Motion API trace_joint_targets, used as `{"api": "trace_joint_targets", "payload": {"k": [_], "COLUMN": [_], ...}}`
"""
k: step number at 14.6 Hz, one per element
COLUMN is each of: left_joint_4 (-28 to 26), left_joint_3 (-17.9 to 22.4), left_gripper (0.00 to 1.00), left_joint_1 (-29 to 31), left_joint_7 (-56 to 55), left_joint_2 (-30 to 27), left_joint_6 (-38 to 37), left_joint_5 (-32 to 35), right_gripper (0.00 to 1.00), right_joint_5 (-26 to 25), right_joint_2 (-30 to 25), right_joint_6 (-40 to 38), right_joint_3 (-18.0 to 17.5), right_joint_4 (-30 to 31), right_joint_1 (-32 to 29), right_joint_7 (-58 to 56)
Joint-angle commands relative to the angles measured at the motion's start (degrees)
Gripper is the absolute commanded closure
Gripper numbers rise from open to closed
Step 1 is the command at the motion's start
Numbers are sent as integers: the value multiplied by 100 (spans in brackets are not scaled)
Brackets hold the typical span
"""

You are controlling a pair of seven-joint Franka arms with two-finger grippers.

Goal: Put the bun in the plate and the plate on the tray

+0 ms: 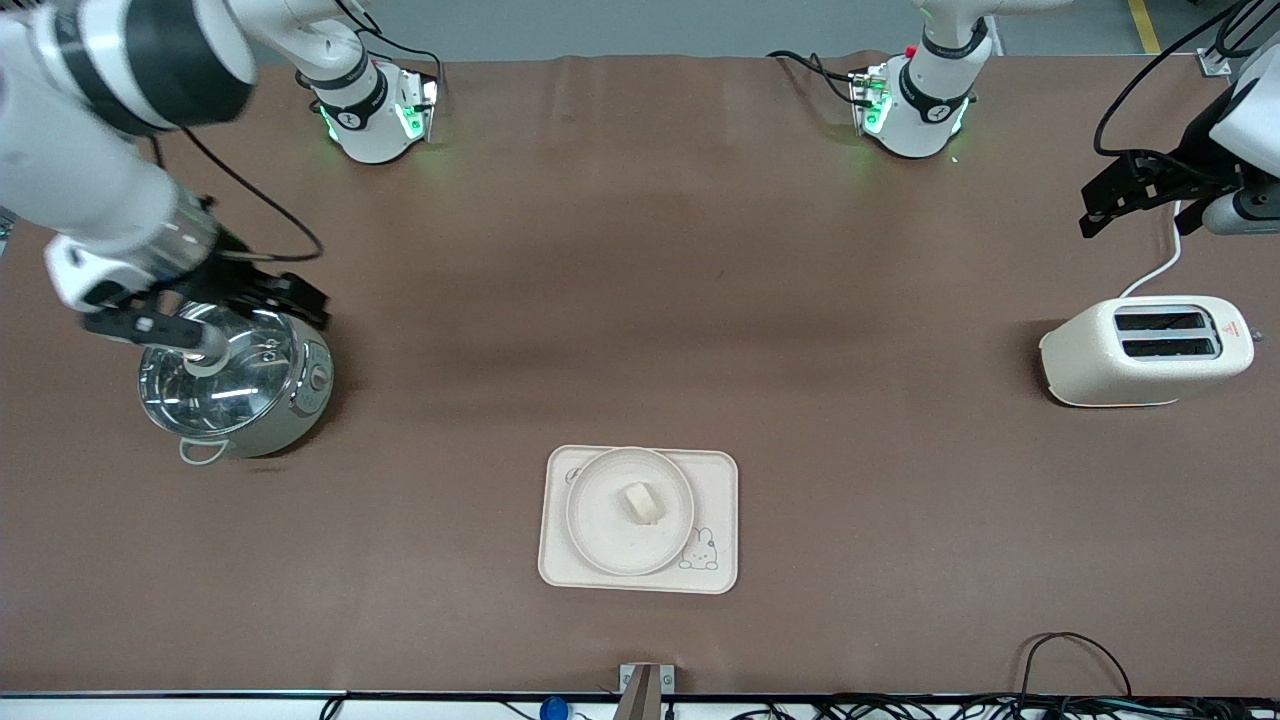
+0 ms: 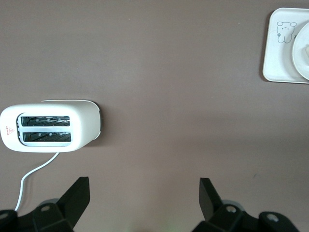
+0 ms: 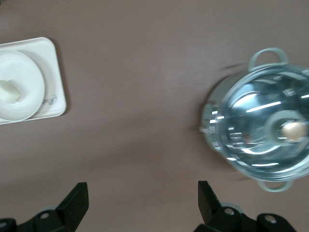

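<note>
The bun lies in the round cream plate. The plate sits on the rectangular tray with the rabbit drawing, near the front camera's edge of the table. My left gripper is open and empty, up over the table at the left arm's end, near the toaster. My right gripper is open and empty, up beside the pot at the right arm's end. The right wrist view shows the bun, plate and tray far from its gripper. The left wrist view shows the tray, plate and its gripper.
A cream two-slot toaster with a white cord stands at the left arm's end and shows in the left wrist view. A steel pot with a glass lid stands at the right arm's end and shows in the right wrist view. Brown cloth covers the table.
</note>
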State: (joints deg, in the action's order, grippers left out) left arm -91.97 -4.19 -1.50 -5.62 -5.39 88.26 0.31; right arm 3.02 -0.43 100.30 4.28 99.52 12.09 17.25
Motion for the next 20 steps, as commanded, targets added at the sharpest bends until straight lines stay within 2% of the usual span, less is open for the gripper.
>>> {"api": "trace_joint_targets", "payload": {"k": [1,4,6,8,10,13,20], "left_joint_4": [65,65,65,65,73,91,302], "left_joint_3": [-29,-56,-152,-153,-153,-153,-135], "left_gripper": [0,0,0,0,0,0,0], "left_joint_1": [-26,-44,-26,-35,-35,-17,-17], "left_joint_7": [26,43,52,52,44,35,26], "left_joint_2": [20,20,20,20,20,20,126], "left_joint_6": [16,7,-19,-28,-28,-37,-46], "left_joint_5": [22,22,13,22,21,22,30], "right_gripper": [0,0,0,0,0,0,0], "right_joint_5": [-214,-266,-302,-302,-310,-328,-346], "right_joint_2": [-641,-1098,-1117,-1099,-1099,-1091,-1108], "right_joint_6": [-517,-949,-1379,-1495,-1522,-1539,-1724], "right_joint_3": [-129,-95,1,116,160,160,117], "right_joint_4": [156,77,-265,-425,-425,-425,-425], "right_joint_1": [-653,-1242,-1533,-1561,-1500,-1280,-1192], "right_joint_7": [-964,-2142,-2942,-3516,-3457,-2309,-1531]}}
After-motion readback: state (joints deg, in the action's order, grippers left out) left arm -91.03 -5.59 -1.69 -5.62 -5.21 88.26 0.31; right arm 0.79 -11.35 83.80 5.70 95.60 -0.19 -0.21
